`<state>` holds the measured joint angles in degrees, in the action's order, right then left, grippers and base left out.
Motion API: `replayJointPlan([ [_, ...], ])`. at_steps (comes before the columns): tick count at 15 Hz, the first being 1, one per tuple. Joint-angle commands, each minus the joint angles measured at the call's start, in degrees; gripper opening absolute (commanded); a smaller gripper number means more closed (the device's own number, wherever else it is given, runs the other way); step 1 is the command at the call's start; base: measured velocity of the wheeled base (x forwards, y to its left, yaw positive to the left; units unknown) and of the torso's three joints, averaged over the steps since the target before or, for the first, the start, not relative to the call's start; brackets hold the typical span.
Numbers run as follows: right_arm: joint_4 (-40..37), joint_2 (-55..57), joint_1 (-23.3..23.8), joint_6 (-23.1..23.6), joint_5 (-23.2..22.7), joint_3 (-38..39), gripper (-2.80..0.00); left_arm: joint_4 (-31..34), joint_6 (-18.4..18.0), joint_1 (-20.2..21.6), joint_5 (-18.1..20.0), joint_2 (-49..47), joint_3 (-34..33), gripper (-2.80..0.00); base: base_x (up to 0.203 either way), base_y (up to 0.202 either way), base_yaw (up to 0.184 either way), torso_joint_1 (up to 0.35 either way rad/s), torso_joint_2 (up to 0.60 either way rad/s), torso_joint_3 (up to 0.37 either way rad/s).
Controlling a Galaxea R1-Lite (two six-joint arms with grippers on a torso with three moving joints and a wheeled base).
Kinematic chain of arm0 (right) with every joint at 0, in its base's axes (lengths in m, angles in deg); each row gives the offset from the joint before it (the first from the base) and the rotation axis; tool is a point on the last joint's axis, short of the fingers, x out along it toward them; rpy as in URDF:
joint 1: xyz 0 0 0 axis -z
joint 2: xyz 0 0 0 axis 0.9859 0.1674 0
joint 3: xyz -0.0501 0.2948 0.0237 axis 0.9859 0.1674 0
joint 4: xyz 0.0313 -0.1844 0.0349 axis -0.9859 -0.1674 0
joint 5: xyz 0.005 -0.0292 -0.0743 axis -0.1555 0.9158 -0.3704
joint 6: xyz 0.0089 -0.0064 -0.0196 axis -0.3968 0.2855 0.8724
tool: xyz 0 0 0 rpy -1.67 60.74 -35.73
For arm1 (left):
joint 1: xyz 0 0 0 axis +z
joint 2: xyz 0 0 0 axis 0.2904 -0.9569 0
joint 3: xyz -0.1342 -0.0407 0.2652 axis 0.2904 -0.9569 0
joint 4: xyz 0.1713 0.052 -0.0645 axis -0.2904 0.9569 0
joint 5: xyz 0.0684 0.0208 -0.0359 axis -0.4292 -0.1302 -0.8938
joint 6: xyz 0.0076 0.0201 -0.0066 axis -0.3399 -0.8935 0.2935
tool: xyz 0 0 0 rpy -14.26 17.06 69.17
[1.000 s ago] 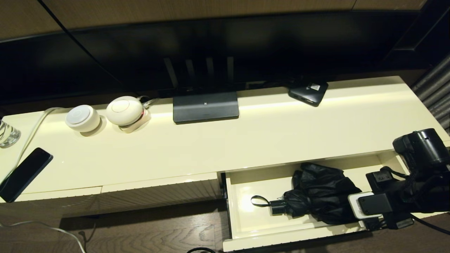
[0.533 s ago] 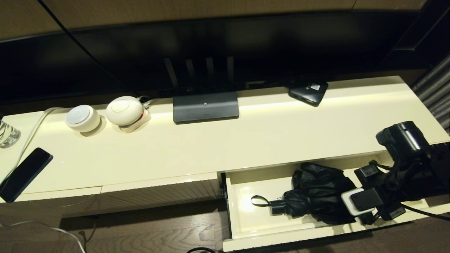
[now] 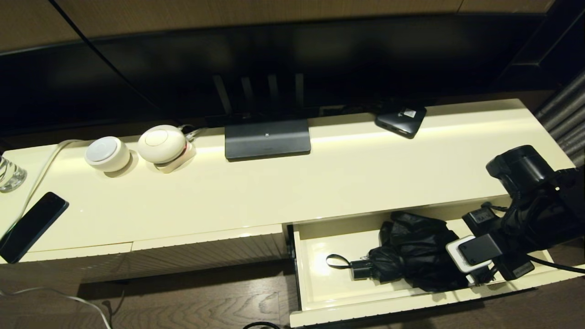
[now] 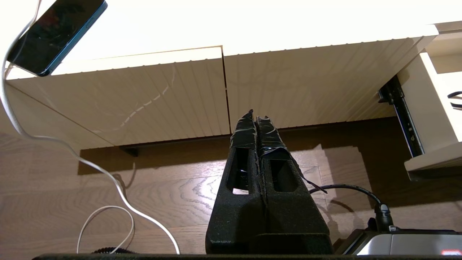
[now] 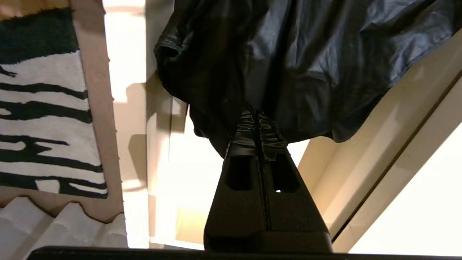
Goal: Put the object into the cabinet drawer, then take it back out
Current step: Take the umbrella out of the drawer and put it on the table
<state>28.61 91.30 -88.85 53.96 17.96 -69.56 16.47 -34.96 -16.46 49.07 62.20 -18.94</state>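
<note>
The black folding umbrella (image 3: 413, 253) lies in the open cream drawer (image 3: 320, 283), handle (image 3: 361, 269) and strap loop (image 3: 336, 261) pointing left. My right arm's wrist (image 3: 475, 258) hangs over the drawer's right end, against the umbrella's right side. In the right wrist view my right gripper (image 5: 257, 112) is shut, its tips resting at the edge of the glossy fabric (image 5: 306, 65); no fold shows between the fingers. The left gripper (image 4: 254, 113) is shut and empty, low over the wooden floor before the closed ribbed panels, and it is out of the head view.
On the cabinet top stand a router (image 3: 267, 139), a flat black box with a white label (image 3: 401, 119), two white round devices (image 3: 107, 154), a glass (image 3: 9, 173) and a phone (image 3: 32, 226). A white cable (image 4: 108, 180) trails over the floor.
My right arm has moved from the drawer's front right corner inward over its right end. The umbrella has stayed where it was.
</note>
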Motion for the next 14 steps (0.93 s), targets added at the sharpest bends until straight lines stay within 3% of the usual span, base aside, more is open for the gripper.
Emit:
replayJointPlan([
  [1, -0.1, 1.1, 0.0, 0.5, -0.1, -0.1, 0.00, 0.1, 0.0, 0.0, 0.0, -0.1, -0.2, -2.80, 0.000, 0.000, 0.000, 0.000, 0.00, 0.000],
  [14, 3.3, 4.9, 2.3, -0.1, -0.1, -1.8, 0.00, 0.0, 0.0, 0.0, 0.0, -0.1, -0.2, -2.80, 0.000, 0.000, 0.000, 0.000, 0.00, 0.000],
])
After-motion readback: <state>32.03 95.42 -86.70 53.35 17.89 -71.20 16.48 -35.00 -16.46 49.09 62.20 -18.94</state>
